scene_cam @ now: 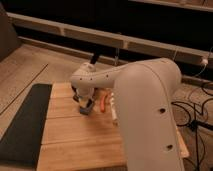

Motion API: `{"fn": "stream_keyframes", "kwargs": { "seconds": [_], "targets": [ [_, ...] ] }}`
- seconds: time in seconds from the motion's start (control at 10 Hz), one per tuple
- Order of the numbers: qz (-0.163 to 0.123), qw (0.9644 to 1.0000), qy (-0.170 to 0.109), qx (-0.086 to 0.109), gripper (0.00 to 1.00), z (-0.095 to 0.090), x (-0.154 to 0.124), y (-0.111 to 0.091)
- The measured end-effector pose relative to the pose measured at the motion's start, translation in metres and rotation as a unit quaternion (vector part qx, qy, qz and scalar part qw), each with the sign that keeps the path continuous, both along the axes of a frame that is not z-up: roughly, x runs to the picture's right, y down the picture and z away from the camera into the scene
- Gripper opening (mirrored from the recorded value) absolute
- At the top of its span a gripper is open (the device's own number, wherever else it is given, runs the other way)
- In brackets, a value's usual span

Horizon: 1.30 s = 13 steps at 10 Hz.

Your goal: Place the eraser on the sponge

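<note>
The gripper (82,100) hung near the frame's centre, low over the sponge (87,109), fingers closed; whether they pinched the eraser could not be told, since no black block showed apart from the dark fingertips; it was either in the grip or hidden under the wrist, and none lay plainly on the pad; an orange-red tool (103,102) and a white bottle (114,107) crowded the pad's right; a dark mat (25,125) lay lower left; the arm (145,110) hid the right.
</note>
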<state>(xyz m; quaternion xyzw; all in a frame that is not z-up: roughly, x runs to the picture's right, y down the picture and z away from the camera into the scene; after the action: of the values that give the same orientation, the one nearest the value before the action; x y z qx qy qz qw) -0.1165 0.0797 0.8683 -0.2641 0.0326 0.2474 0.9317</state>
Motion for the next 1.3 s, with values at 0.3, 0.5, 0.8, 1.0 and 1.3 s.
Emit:
{"fn": "stream_keyframes", "kwargs": {
  "seconds": [0.3,0.5,0.8,1.0,1.3],
  "targets": [
    [-0.005,0.9999,0.002,-0.012,0.00,0.004,-0.001,0.011],
    [-0.014,0.9997,0.015,-0.015,0.00,0.007,0.007,0.014],
    [-0.015,0.9992,0.032,-0.018,0.00,0.014,0.020,0.017],
    [-0.018,0.9992,0.030,-0.021,0.07,0.019,0.020,0.021],
    [-0.030,0.9993,0.009,-0.018,0.49,0.026,0.011,0.024]
  ]
}}
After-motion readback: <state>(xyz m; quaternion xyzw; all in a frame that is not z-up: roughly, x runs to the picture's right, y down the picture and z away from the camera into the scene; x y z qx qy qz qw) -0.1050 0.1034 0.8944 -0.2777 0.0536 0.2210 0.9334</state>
